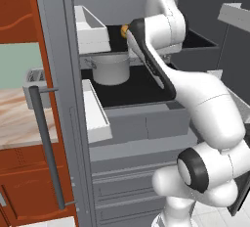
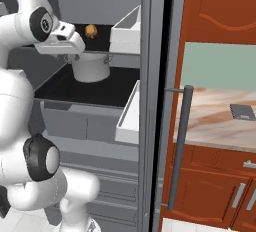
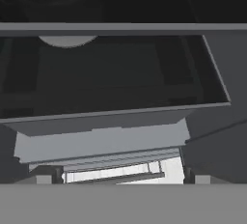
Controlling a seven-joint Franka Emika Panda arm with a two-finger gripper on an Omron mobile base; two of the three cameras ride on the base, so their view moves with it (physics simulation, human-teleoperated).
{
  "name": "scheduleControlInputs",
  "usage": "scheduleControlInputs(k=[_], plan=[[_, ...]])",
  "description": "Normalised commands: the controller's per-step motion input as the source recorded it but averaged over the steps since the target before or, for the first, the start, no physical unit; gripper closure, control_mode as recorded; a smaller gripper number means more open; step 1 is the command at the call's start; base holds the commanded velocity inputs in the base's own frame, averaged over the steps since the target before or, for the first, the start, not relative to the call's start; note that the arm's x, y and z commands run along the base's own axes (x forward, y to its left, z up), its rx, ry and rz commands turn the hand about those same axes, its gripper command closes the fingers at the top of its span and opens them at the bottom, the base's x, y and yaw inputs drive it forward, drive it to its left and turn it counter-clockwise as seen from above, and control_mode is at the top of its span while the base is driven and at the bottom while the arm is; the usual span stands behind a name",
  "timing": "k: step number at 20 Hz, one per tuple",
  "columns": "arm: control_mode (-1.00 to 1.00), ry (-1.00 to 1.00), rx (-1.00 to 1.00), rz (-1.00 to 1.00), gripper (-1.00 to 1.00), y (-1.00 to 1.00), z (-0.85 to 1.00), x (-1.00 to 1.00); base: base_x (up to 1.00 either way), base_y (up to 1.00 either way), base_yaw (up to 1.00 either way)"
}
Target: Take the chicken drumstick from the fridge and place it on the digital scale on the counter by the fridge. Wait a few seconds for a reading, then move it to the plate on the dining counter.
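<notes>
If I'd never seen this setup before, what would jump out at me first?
Probably the big white robot arm reaching into the open grey fridge. Next, the small golden-orange chicken drumstick on the upper black shelf, bright against the dark interior, with a grey pot on the shelf just below it. To the right, red-brown cabinets frame a marbled counter carrying a flat grey digital scale.

The fridge (image 1: 127,138) stands open, its black shelves carrying the load. On the upper shelf (image 2: 100,38) lies the chicken drumstick (image 2: 91,30), toward the back. On the shelf below (image 1: 136,89) a grey pot (image 1: 111,68) sits upright, with bare black surface in front of it. Beside the fridge, a beige marbled tabletop (image 2: 215,121) over red-brown cabinets bears the digital scale (image 2: 243,112), lying flat. On the other side, another stretch of tabletop (image 1: 19,118) holds a grey toaster (image 1: 35,81) behind the door's bar handle.
</notes>
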Motion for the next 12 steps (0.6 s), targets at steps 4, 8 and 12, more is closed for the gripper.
scheduleControlInputs(k=[4, 8, 12], plan=[[-1.00, -0.20, 0.25, -0.01, -1.00, -0.30, 0.00, -0.29, 0.00, 0.00, 0.00], [-1.00, -0.20, 0.20, 0.03, -1.00, -0.28, 0.01, -0.47, 0.00, 0.00, 0.00], [-1.00, -0.23, 0.09, 0.04, -1.00, -0.08, 0.00, -0.08, 0.00, 0.00, 0.00]])
